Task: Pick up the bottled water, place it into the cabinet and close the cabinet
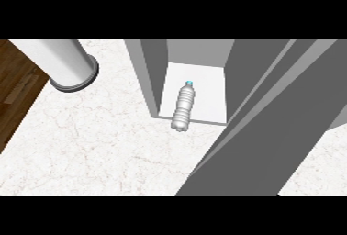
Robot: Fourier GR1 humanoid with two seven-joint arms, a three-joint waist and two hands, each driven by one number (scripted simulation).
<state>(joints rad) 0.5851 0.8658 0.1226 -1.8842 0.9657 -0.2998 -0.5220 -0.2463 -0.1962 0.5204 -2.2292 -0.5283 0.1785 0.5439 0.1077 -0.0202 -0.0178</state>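
The bottled water [183, 104], a clear ribbed bottle with a blue cap, lies on its side on the white floor of the grey cabinet [152, 69]. Its cap points into the cabinet and its base juts slightly past the shelf's front edge. The cabinet door [271, 133], a wide grey panel, stands open and runs from the upper right down to the lower middle, hiding the cabinet's right part. Neither hand shows in the head view.
A pale grey cylinder [64, 62] with a dark rim stands at the upper left of the white marble counter [102, 151]. Brown wooden floor [17, 87] shows beyond the counter's left edge.
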